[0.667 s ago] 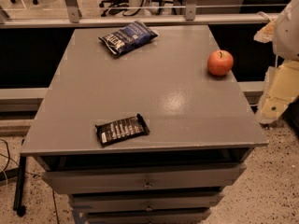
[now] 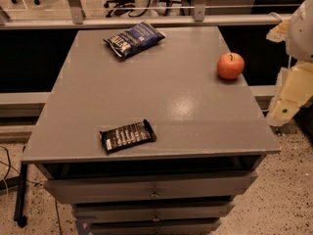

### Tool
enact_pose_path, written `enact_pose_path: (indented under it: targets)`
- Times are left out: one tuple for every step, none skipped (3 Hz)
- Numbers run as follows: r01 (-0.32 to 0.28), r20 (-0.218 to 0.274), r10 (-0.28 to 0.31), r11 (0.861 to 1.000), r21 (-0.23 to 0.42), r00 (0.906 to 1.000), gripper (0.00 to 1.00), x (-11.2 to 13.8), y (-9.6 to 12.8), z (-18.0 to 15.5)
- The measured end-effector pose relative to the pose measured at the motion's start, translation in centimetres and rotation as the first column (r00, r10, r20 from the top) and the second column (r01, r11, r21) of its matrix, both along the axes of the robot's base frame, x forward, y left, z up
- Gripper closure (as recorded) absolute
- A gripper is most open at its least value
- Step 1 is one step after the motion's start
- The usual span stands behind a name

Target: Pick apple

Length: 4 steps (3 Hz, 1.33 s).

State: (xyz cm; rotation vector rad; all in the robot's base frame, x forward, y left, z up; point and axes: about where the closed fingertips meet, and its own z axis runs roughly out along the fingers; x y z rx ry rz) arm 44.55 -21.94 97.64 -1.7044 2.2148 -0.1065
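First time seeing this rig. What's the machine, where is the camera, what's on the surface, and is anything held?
There is one camera view, looking down on a grey cabinet top with drawers below. Where the camera is mounted is not on record. The machine is a mobile robot with one arm. Only pale parts of it show at the right edge, where the gripper hangs beside the cabinet, right of the apple and lower. On the top lie the orange-red apple near the right edge, a blue snack bag at the back, and a dark snack packet near the front. The apple sits apart from the gripper, and nothing appears to be held.
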Motion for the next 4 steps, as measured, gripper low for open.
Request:
enact_pose_path:
  targets:
    - [0.029, 0.049, -0.032, 0.997, 0.068, 0.9983, 0.00, 3.8, -2.3, -0.8]
    - [0.079, 0.079, -0.096, 0.977, 0.199, 0.9922, 0.00, 9.3, -4.9, -2.8]
    - [0.098, 0.080, -0.133, 0.934, 0.342, 0.9879, 0.00, 14.1, -5.2, -5.0]
    - [0.127, 0.065, -0.181, 0.863, 0.489, 0.9812, 0.00, 17.8, -5.5, -7.3]
